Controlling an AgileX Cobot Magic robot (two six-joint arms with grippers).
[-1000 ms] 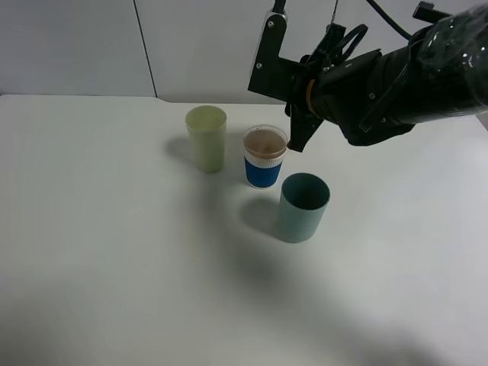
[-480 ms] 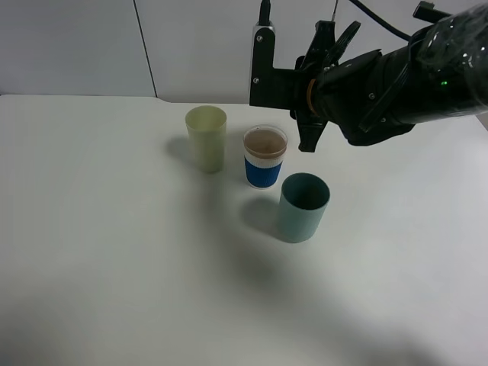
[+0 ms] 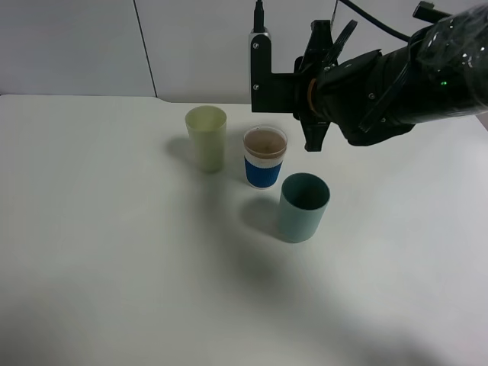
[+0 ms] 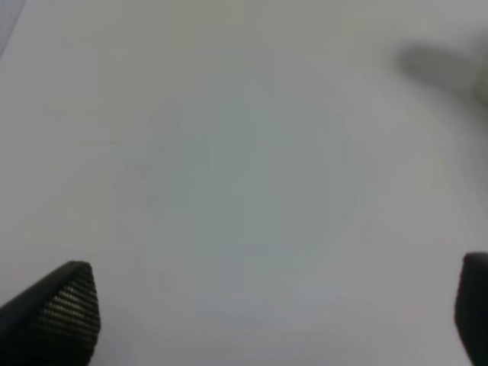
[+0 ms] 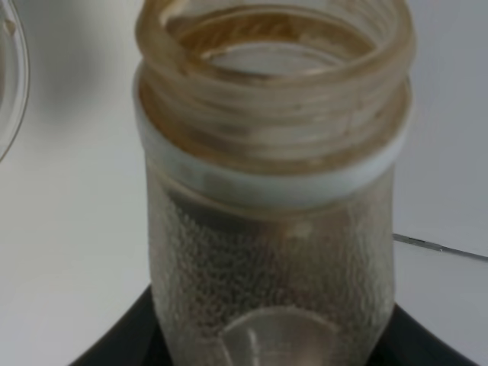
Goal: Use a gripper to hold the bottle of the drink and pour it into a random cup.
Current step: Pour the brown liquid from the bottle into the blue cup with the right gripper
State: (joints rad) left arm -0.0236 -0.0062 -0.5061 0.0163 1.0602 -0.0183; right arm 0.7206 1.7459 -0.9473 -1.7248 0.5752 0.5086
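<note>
Right gripper [image 3: 293,85] clamps the bottle of the drink [image 5: 271,229] aloft beside the brown-filled cup [image 3: 264,156] near the desk's far edge; left gripper [image 4: 267,309] hangs, jaws parted.

- You see a plain white table [image 3: 114,267] filling most of the high view, with soft shadows.
- Behind it you have a pale grey wall [image 3: 69,46], split by a dark vertical seam [image 3: 145,46].

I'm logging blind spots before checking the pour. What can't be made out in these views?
Bottle: label and base cut off by the right wrist frame; mostly hidden by the right arm in the exterior view.
Left tool: only fingertips at the frame edge, blurred.
Teal cup: interior too dark.
</note>
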